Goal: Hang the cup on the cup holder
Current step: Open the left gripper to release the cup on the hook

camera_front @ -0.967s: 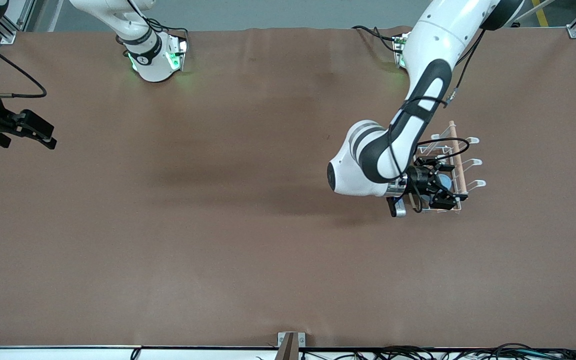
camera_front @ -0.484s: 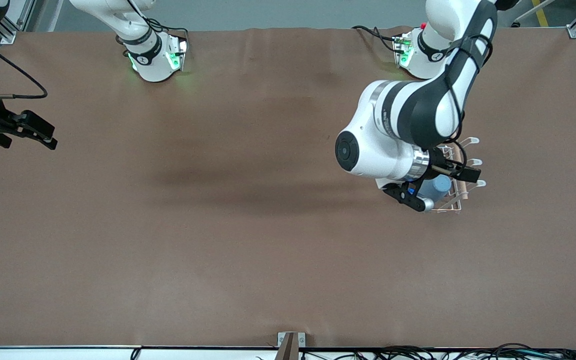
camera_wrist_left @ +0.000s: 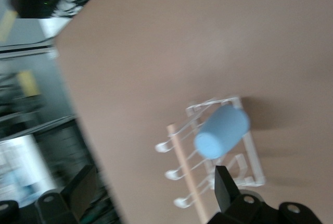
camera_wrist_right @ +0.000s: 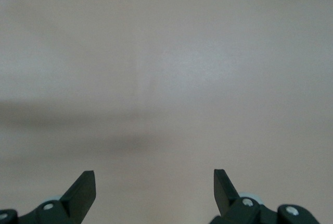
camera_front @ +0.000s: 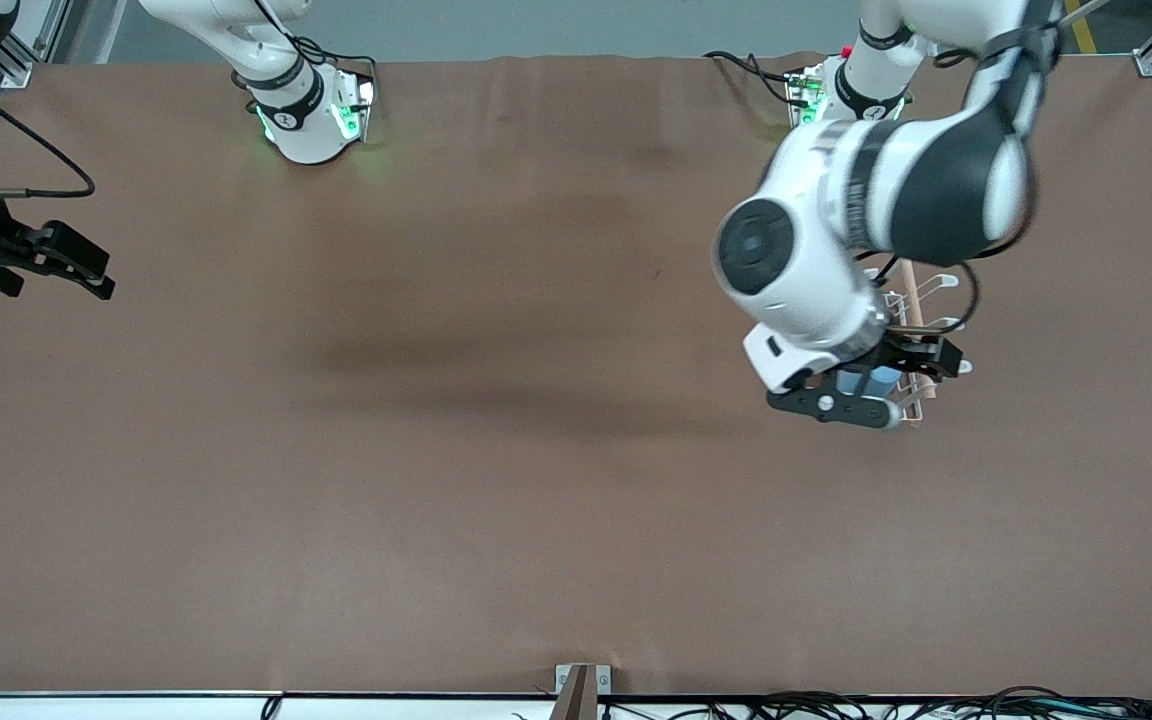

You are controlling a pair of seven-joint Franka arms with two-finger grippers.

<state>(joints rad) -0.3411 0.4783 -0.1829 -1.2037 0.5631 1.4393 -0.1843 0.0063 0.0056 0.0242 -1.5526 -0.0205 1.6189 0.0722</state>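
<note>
The cup [camera_wrist_left: 222, 131], a small light-blue tumbler without a handle, sits mouth-down over one of the slanted prongs of the cup holder [camera_wrist_left: 251, 151], its closed base pointing up and outward; the task looks complete or very nearly so. The holder stands toward the left arm's end of the table [camera_front: 496, 500], on bare cloth. The left gripper [camera_front: 881, 385] is over the holder with its fingers spread wide and nothing between them; in the left wrist view the cup is plainly apart from both fingertips [camera_wrist_left: 222, 182]. The right gripper [camera_front: 61, 262] waits at the right arm's end of the table, fingers also spread, holding nothing. Judged by its look, the cup is light, stiff plastic, not fragile, with a smooth tapered wall that could slide in a loose grip; any further hold would best be taken across the body near the middle, square to the taper. The holder is thin wire and probably light enough to shift or tip if nudged, and its wooden rod [camera_front: 910, 305] and looped prong tips [camera_front: 954, 325] stand close under the left gripper. Open room is ample on every side of the holder; a lift straight upward appears the safest way clear.
</note>
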